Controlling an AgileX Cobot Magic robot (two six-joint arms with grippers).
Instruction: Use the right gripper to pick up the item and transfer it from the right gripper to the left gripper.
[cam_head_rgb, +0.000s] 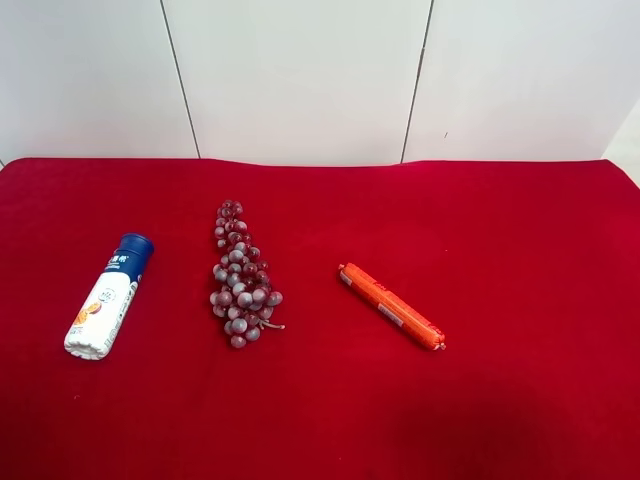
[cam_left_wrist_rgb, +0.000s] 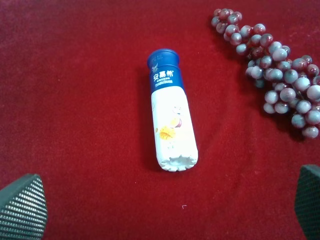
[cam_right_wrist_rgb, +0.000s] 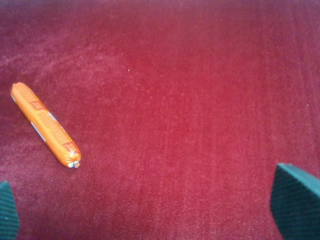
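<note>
both hands (cam_right_wrist_rgb: 150, 210) (cam_left_wrist_rgb: 170, 210) seem spread, empty, above red cloth (cam_head_rgb: 500, 420); bottle (cam_left_wrist_rgb: 171, 126) lies clear of grapes (cam_left_wrist_rgb: 272, 75).

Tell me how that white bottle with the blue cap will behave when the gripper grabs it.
The bottle lies on its side on the red cloth, so a nudge across its round body would probably roll it. Its smooth, glossy wall may slip in the grip. It looks like rigid plastic, likely stiff.

Staged lab tabletop

A red velvet cloth (cam_head_rgb: 500, 400) covers the table before plain white wall panels (cam_head_rgb: 300, 80); a plastic grape bunch (cam_head_rgb: 241, 285) looks like a test prop.
</note>
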